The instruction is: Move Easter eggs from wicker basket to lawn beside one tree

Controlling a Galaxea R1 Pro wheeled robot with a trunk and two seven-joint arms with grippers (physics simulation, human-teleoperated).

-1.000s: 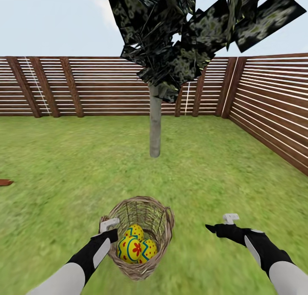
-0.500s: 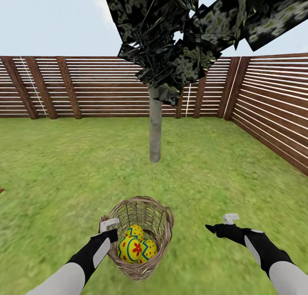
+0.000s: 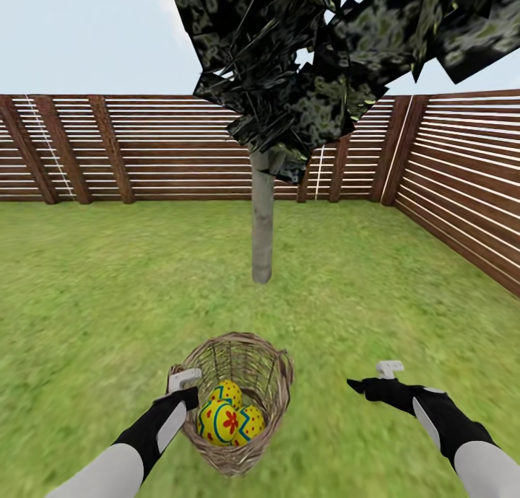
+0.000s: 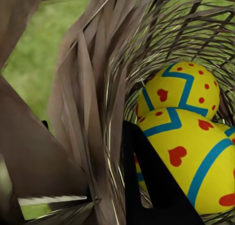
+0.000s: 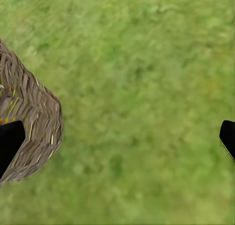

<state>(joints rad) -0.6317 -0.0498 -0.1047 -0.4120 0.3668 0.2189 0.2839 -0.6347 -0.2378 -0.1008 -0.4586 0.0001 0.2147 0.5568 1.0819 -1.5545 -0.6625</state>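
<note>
On the green grass lawn (image 3: 108,303), our left gripper (image 3: 189,387) pinches the brown twig wicker basket (image 3: 278,382) by its rim; the yellow zigzag Easter eggs (image 3: 230,415) might spill if it tips. Our right gripper (image 3: 375,379) hangs wide open, holding nothing

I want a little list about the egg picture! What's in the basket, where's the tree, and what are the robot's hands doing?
eggs: three yellow Easter eggs with blue zigzags and red marks, all inside the basket
basket: wicker basket, held up and tilted at its rim
left hand: left hand shut on the basket's rim
right hand: right hand open over the lawn, holding nothing
tree: tree with pale trunk straight ahead, beyond the basket
fence: brown slatted fence behind the tree
</note>
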